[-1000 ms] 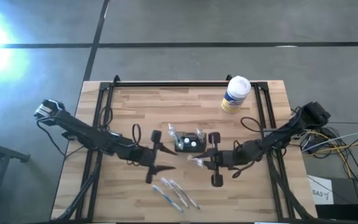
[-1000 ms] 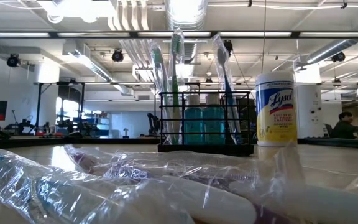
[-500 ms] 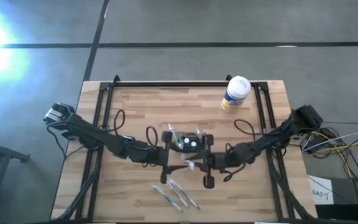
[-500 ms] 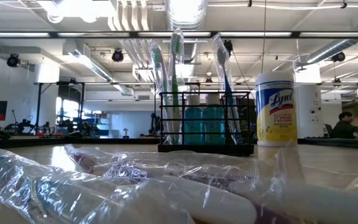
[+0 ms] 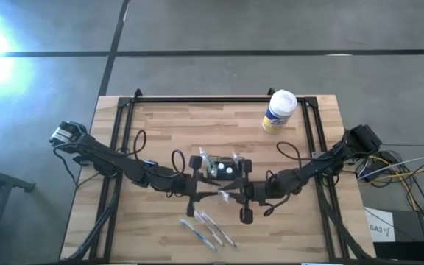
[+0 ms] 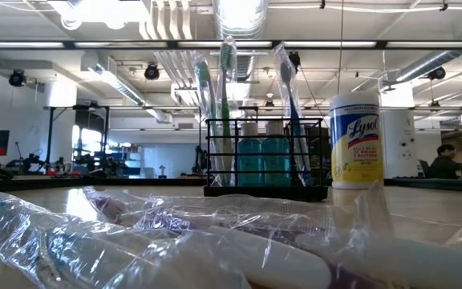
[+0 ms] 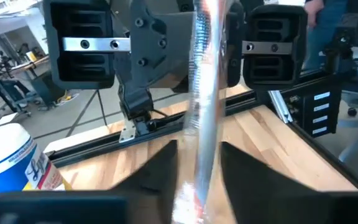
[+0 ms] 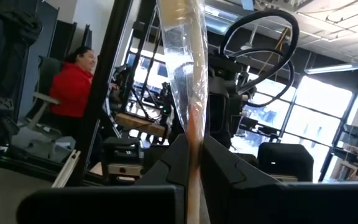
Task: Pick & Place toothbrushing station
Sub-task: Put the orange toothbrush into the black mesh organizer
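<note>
Mid-frame on the desk [image 5: 160,125], the right tool [image 5: 234,195] pinches a wrapped toothbrush [image 7: 205,112]; the left tool [image 5: 205,193] straddles it, grip unclear, below the toothbrushing station [image 5: 221,168].

The wooden table [image 5: 160,125] bears the toothbrushing station [image 5: 221,168], canister [image 5: 278,112], wrapped toothbrushes [image 5: 208,230].

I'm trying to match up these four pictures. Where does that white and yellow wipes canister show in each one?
High view: the wipes canister stands near the table's far edge, right of middle.
Low view: it stands upright right of centre, beside the black toothbrush holder.
Left wrist view: only part of it shows, at the picture's lower left.
Right wrist view: not in it.
Shared landmark: the toothbrush holder, at the table's middle.
</note>
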Controlling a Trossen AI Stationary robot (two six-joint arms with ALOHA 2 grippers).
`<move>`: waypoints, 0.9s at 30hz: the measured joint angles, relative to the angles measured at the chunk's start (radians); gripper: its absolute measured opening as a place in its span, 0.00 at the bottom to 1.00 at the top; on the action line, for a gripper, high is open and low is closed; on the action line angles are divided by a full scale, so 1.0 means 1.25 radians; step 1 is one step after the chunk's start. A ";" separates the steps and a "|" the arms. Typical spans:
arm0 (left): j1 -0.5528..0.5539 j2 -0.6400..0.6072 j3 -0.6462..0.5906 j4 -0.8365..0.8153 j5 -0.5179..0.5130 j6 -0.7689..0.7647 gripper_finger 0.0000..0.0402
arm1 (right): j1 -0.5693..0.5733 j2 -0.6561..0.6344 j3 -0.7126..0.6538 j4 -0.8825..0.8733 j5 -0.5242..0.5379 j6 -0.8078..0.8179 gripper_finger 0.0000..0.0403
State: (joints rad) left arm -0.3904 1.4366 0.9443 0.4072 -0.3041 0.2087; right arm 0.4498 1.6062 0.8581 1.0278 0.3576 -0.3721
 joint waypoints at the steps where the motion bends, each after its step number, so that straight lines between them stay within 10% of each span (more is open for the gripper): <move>1: 0.000 0.000 0.000 0.001 0.007 0.003 0.22 | -0.003 0.000 0.000 0.000 0.000 -0.002 0.04; 4: 0.000 -0.002 0.000 -0.004 0.017 0.028 0.06 | -0.009 0.002 0.002 0.001 -0.005 -0.001 0.04; 27: 0.000 -0.004 0.000 -0.057 0.021 0.028 0.07 | -0.012 -0.007 0.002 -0.042 0.009 0.104 0.38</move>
State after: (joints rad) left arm -0.3908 1.4319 0.9443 0.3360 -0.2775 0.2432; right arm 0.4355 1.5978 0.8600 0.9755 0.3695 -0.2424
